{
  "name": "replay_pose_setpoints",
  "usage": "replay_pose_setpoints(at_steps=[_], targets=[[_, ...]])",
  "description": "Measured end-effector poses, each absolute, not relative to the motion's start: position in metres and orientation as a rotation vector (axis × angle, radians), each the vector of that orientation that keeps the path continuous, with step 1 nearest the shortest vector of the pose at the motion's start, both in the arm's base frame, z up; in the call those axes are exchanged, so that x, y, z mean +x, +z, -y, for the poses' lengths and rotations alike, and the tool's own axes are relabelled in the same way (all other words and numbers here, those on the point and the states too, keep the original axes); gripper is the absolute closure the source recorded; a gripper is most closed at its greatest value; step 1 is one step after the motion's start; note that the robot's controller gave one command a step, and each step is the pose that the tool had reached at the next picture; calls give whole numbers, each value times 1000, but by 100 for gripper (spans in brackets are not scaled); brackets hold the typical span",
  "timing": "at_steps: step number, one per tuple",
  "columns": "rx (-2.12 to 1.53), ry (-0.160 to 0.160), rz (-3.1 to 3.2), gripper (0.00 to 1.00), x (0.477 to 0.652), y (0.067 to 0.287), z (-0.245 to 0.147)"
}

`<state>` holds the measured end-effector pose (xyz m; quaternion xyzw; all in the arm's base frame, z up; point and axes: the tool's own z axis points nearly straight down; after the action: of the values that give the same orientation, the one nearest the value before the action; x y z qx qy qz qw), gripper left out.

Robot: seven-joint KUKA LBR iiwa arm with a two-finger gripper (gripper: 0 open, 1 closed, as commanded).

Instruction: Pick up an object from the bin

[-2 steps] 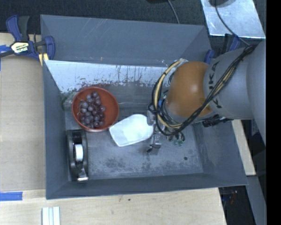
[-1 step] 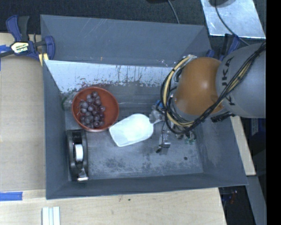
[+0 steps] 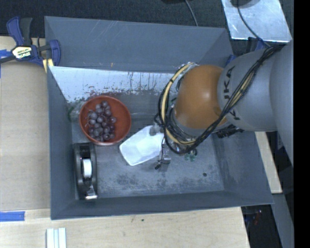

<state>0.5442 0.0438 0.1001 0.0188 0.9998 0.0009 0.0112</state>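
My gripper (image 3: 163, 162) hangs low over the middle of the bin floor, mostly hidden under the arm's wrist. It is at the right edge of a white, shallow plastic piece (image 3: 139, 148) lying flat there, and I cannot see whether they touch. Left of that stands an orange-red bowl (image 3: 123, 119) holding a bunch of dark purple grapes (image 3: 102, 120).
A black tape dispenser (image 3: 86, 171) with a pale roll lies along the bin's left wall, near the front corner. The arm with its orange cover and cables comes in from the right and hides the right middle of the bin. Bare floor runs along the front wall.
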Motion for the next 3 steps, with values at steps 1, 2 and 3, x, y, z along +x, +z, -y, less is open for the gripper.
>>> replay_pose_setpoints(at_steps=[1, 2, 3], targets=[[-409, -12, -3091, 0, 563, 70, -38], [-195, 0, -3109, 100, 549, 71, -52], [-195, 0, -3109, 100, 549, 71, -52]])
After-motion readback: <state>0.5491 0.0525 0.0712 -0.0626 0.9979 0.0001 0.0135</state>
